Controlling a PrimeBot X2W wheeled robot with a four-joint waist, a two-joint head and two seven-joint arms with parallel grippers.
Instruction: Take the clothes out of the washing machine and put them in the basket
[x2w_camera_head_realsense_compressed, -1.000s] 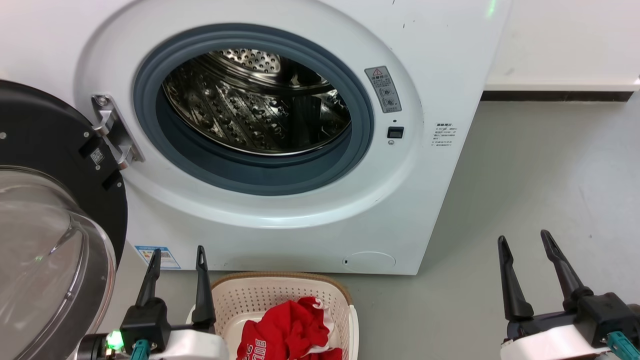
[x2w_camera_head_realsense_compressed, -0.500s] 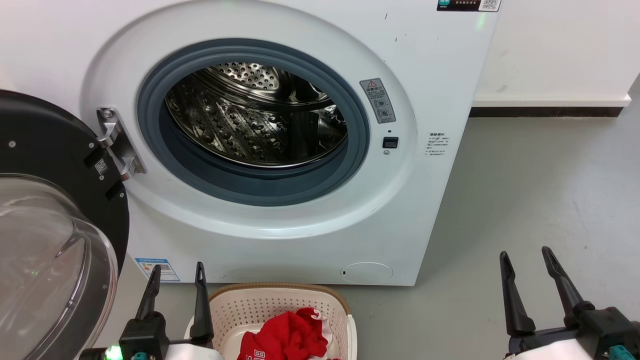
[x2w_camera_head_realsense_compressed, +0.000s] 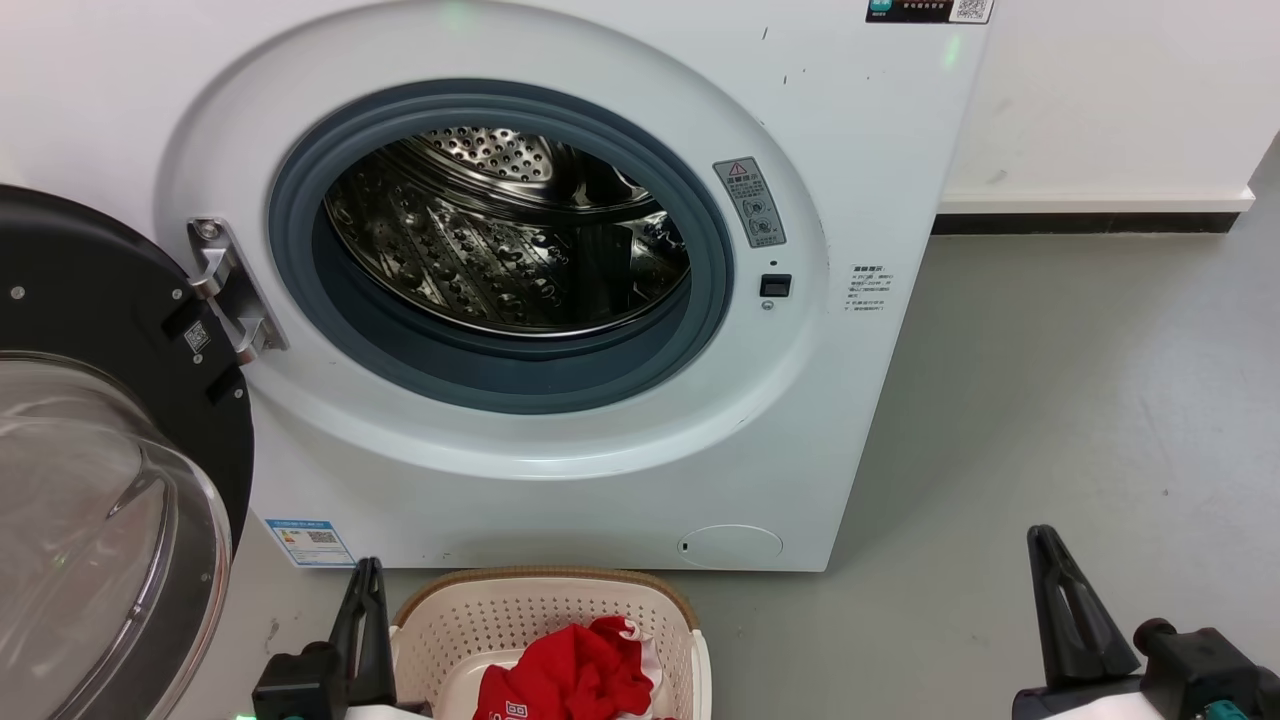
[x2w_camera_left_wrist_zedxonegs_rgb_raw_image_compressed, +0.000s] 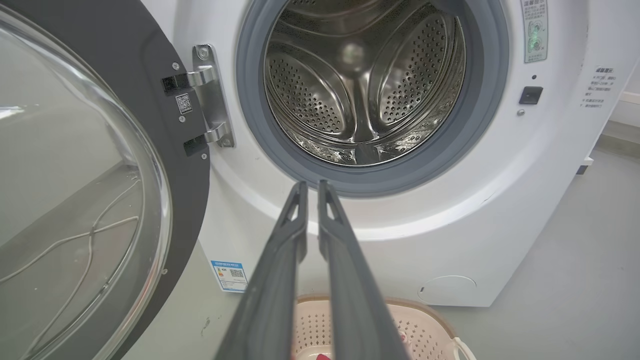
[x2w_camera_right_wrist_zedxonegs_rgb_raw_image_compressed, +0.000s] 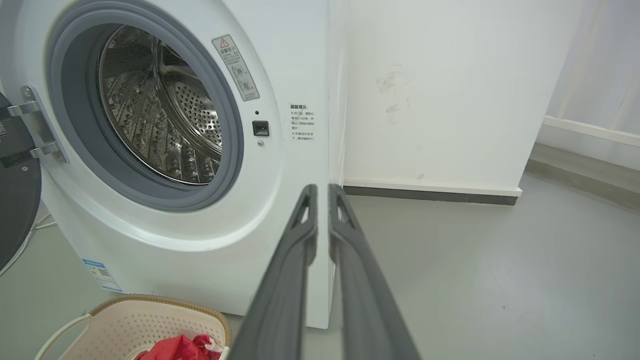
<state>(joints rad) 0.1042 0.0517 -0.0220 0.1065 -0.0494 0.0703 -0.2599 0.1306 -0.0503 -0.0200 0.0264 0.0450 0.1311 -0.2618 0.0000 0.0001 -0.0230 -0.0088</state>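
Note:
The washing machine (x2w_camera_head_realsense_compressed: 850, 150) stands before me with its black-framed glass door (x2w_camera_head_realsense_compressed: 100, 450) swung open to the left. Its steel drum (x2w_camera_head_realsense_compressed: 500, 230) looks bare in the left wrist view (x2w_camera_left_wrist_zedxonegs_rgb_raw_image_compressed: 360, 90) as well. On the floor in front sits the cream basket (x2w_camera_head_realsense_compressed: 540, 610), with the red clothes (x2w_camera_head_realsense_compressed: 570, 680) bunched inside. My left gripper (x2w_camera_head_realsense_compressed: 366, 575) is shut just left of the basket, holding nothing; its fingertips (x2w_camera_left_wrist_zedxonegs_rgb_raw_image_compressed: 300, 190) point at the porthole's lower rim. Over bare floor to the right, my right gripper (x2w_camera_head_realsense_compressed: 1045, 540) is also shut and holds nothing.
Grey floor (x2w_camera_head_realsense_compressed: 1080, 400) stretches right of the machine to a white wall with a dark skirting strip (x2w_camera_head_realsense_compressed: 1080, 222). The open door takes up the space at the left. A cable lies on the floor behind the door glass (x2w_camera_left_wrist_zedxonegs_rgb_raw_image_compressed: 75, 240).
Both grippers have gone from open to shut and sit lower in the head view. The head camera shifted slightly; basket and clothes stay put.

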